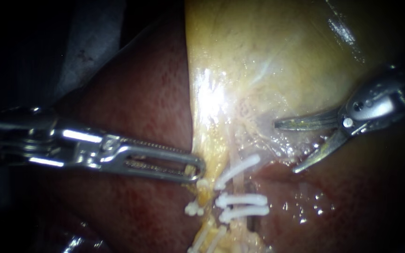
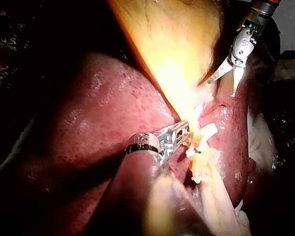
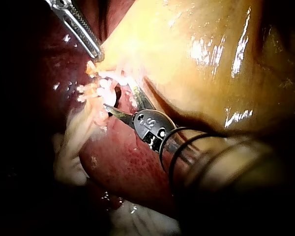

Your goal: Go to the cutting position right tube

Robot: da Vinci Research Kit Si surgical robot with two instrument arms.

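The right instrument (image 1: 284, 147), bladed hand spread, hangs just right of the upright right tube (image 1: 240, 185), slightly above the gap between its clips (image 1: 242, 200). The left instrument (image 1: 198, 168) pinches the gallbladder (image 1: 268, 56) at its edge.

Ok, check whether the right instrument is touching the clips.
Apart. The endoscope view shows bare tissue between the open right instrument and the nearest of the clips.
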